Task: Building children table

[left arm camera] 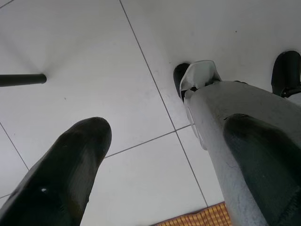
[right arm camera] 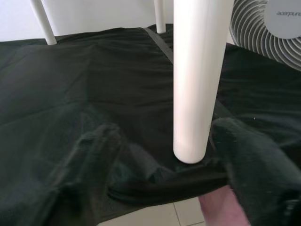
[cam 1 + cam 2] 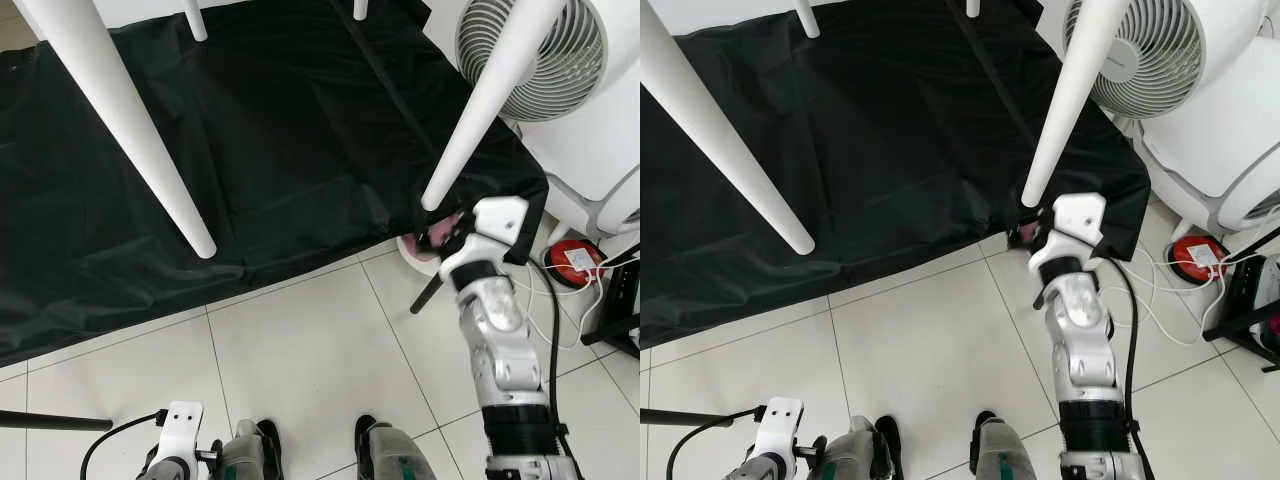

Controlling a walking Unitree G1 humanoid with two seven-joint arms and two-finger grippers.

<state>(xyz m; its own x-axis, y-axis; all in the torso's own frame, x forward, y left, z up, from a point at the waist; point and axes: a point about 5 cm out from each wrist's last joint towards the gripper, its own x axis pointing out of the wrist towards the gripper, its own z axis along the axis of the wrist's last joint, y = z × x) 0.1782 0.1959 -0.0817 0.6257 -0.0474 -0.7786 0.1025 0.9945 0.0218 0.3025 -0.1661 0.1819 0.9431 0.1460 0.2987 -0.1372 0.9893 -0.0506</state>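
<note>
Head views: right gripper (image 3: 440, 240) at foot of near-right table leg (image 3: 485, 100), on black sheet (image 3: 250, 140) edge; second leg (image 3: 130, 120) well apart across sheet. White fan (image 3: 535, 50) beside that leg; orange disc (image 3: 572, 262) and cables near it, on pale tiled floor (image 3: 300, 360).

Left wrist view: left gripper (image 1: 155, 155) idle, fingers spread, over tiles.

Right wrist view: fingers (image 2: 249, 160) spread either side of leg tip.

Step, judged: positioning at leg; next needs closing squarely on it.

Right pincer (image 2: 164, 188) spread forward, left arm low.
</note>
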